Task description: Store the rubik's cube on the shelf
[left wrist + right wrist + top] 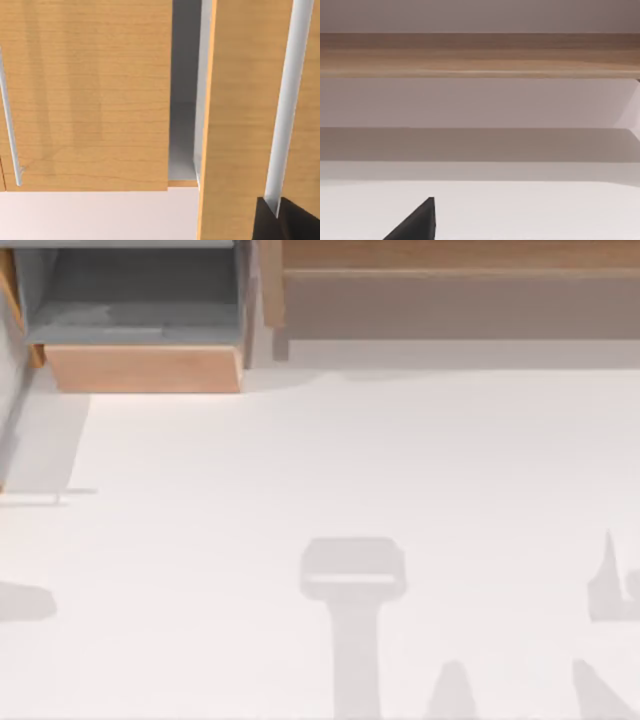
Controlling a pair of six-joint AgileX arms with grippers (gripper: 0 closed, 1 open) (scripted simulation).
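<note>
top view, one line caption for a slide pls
White table with an open grey-lined wooden box at back left and a long wooden shelf at back right.

A dark fingertip (417, 222) of the right hand pokes over the pale table (530, 210), facing the wooden shelf (480, 55).

1. A white desk (320, 490) covers most of the top view, evenly lit and matte.
2. Soft grey shadows (352, 580) lie on its near half, with fainter ones at the left and right edges.
3. At the far left corner stands a wooden box (145, 368) with a grey lining (140, 300); its front board is light brown.
4. The left wrist view faces light wooden panels (85, 95) with visible grain, a slim pale metal handle (10, 125) on one of them.
5. Between the panels a narrow gap (184, 100) opens onto a grey interior.
6. A second pale strip (290, 100) runs along the nearer panel.
</note>
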